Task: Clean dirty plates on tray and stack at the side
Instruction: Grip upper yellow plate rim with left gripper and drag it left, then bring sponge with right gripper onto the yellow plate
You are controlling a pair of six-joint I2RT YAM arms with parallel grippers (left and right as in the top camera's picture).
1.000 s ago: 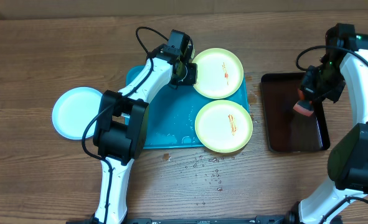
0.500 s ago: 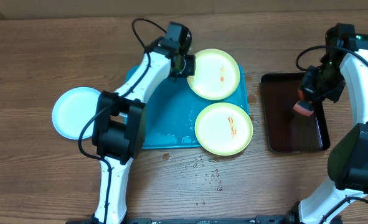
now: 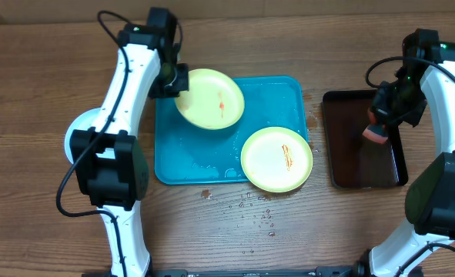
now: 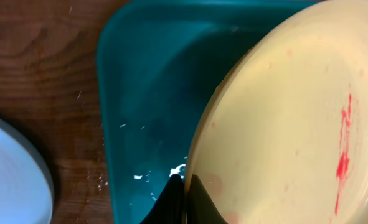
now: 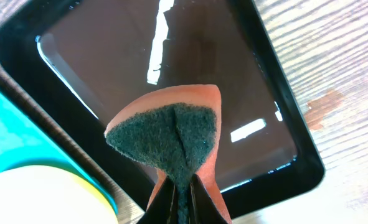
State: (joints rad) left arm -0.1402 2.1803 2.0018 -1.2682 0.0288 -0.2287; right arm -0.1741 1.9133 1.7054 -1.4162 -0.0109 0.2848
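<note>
Over tray (image 3: 212, 158) — left gripper (image 4: 185, 198) pinching green-rimmed plate (image 3: 209, 98), red-smeared, tilted; right gripper (image 5: 182, 198) clamping folded sponge (image 5: 170, 134).

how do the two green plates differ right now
The far plate is pinched at its rim by the left gripper and looks tilted, while the near plate lies free and flat on the tray's corner. The far plate carries one short red smear, whereas the near plate has longer streaks. Both are round, green-rimmed, cream-centred and dirty.
</note>
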